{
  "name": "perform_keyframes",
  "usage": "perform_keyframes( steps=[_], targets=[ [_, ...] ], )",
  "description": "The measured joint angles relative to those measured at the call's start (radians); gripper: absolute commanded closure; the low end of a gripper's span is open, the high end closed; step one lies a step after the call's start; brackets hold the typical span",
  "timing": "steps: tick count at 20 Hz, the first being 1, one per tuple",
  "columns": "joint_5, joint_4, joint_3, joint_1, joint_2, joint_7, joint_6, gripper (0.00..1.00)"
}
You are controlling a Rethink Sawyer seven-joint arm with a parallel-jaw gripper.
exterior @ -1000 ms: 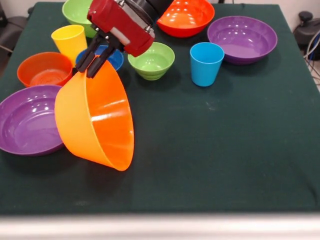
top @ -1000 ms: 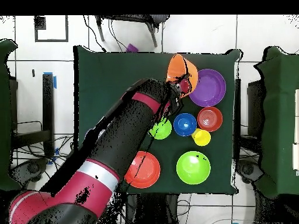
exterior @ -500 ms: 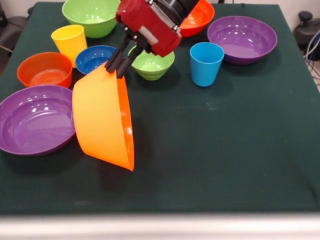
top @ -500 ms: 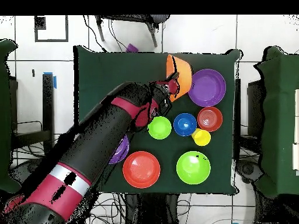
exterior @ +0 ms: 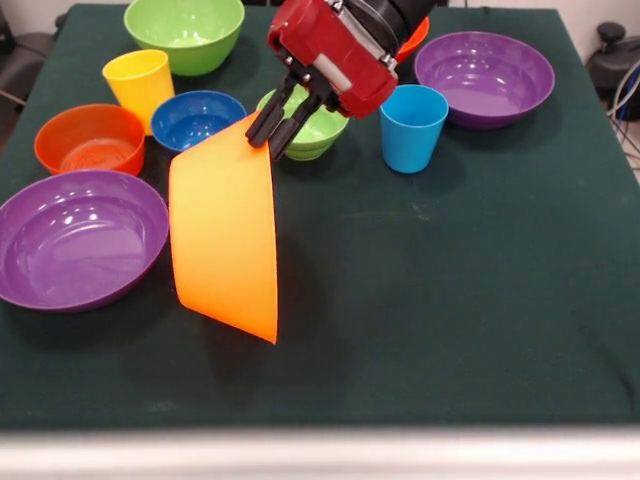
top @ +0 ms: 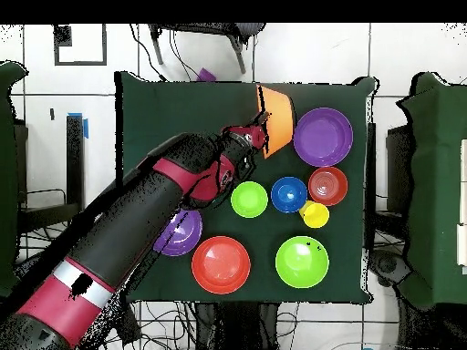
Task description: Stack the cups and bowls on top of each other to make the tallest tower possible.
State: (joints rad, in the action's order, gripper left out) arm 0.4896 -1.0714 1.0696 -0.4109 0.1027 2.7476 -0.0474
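Your gripper point(exterior: 281, 128) is clamped on the rim of the big orange bowl point(exterior: 228, 240), its dark fingers point(exterior: 268, 118) pinching the top edge so the bowl hangs below them. The bowl is tipped on its side, nearly on edge, with its outer wall facing the camera in the front view and its mouth turned away toward the picture's right. Its lowest edge seems to meet the green cloth of the table point(exterior: 450, 300), though you cannot be sure from here whether it touches or hangs just clear.

Take the orange bowl as your landmark in the front view. Just beside it on the left sits a large purple bowl point(exterior: 75, 236), upright and close to the orange wall. Behind that purple bowl is a small red-orange bowl point(exterior: 88, 138), and behind the orange bowl's upper rim is the small dark blue bowl point(exterior: 197, 118), with the yellow cup point(exterior: 139, 86) to its left. The small green bowl point(exterior: 310, 125) sits right behind the gripper, partly covered by the fingers. The light blue cup point(exterior: 411, 126) stands upright to the right of the gripper, well apart from the orange bowl. Farther back are a large green bowl point(exterior: 184, 32), a second purple bowl point(exterior: 483, 73), and a red-orange bowl point(exterior: 412, 38) mostly hidden by the red wrist.

No bowl or cup rests on another.
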Motion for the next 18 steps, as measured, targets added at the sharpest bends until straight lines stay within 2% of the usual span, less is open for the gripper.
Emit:
perform_keyframes(
  steps=[9, 18],
  targets=[
    [-0.124, -0.042, 0.064, -0.006, 0.047, 0.0, 0.017, 1.0],
    [-0.254, -0.114, 0.101, -0.046, 0.081, 0.0, 0.017, 1.0]
  ],
)
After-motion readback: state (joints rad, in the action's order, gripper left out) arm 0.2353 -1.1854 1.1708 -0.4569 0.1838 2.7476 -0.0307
